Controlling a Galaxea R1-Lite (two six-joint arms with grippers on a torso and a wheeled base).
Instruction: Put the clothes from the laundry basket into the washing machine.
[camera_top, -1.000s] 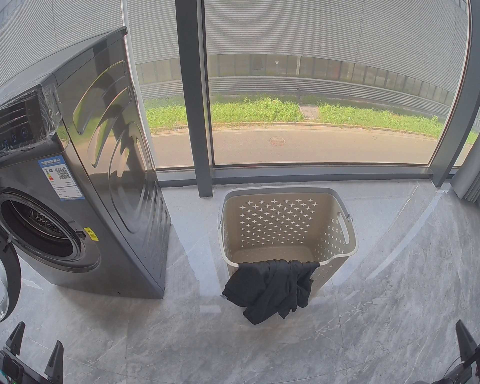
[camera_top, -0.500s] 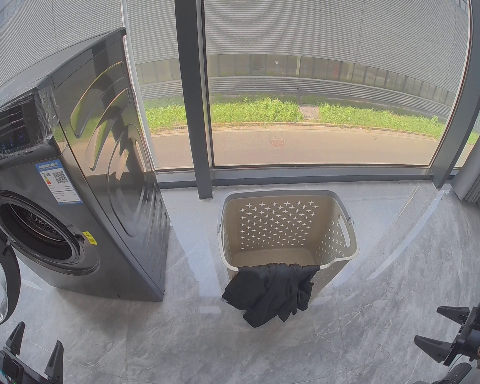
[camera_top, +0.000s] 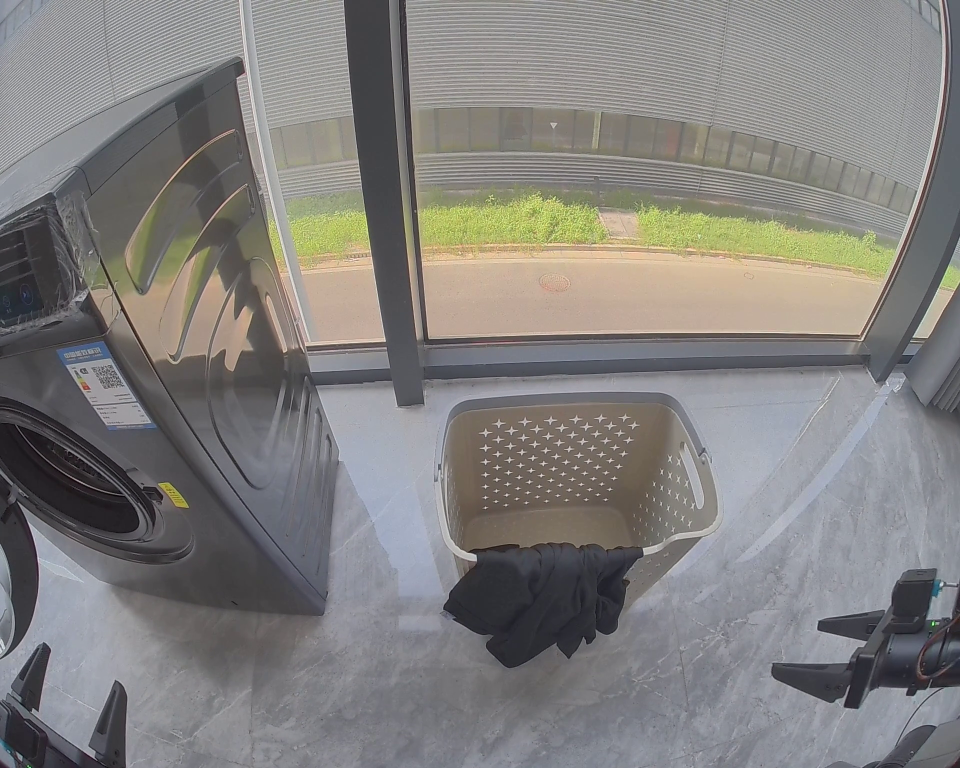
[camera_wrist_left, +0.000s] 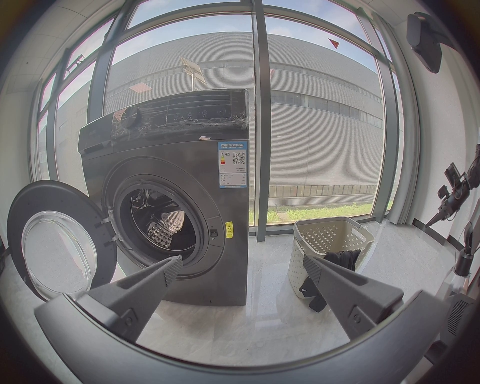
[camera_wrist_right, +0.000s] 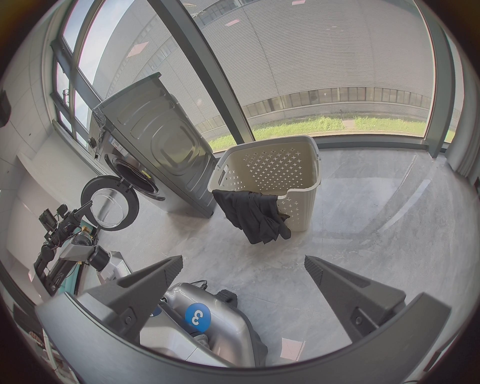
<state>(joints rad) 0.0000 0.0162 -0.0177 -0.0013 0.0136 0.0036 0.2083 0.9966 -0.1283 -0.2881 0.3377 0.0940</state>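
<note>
The floor (camera_top: 400, 690) is grey polished stone, in front of a large window (camera_top: 640, 200). One washing machine (camera_top: 200, 350) stands at the left with its door (camera_wrist_left: 55, 240) open. One laundry basket (camera_top: 570, 404) stands near the window. One black garment (camera_top: 545, 600) hangs over its near rim. The left gripper (camera_top: 78, 670) and the right gripper (camera_top: 798, 648) both have their fingers apart and hold nothing.

Grey marbled floor (camera_top: 330, 690) is carrying two items. The washer (camera_top: 200, 400) is standing directly on it, ahead of the left gripper (camera_top: 75, 690), with its round door hanging open toward that gripper. The basket (camera_top: 560, 450) is resting on the floor ahead of the right gripper (camera_top: 800, 650) and to its left, near the washer but apart from it. Bare floor is lying between the basket and both grippers.
</note>
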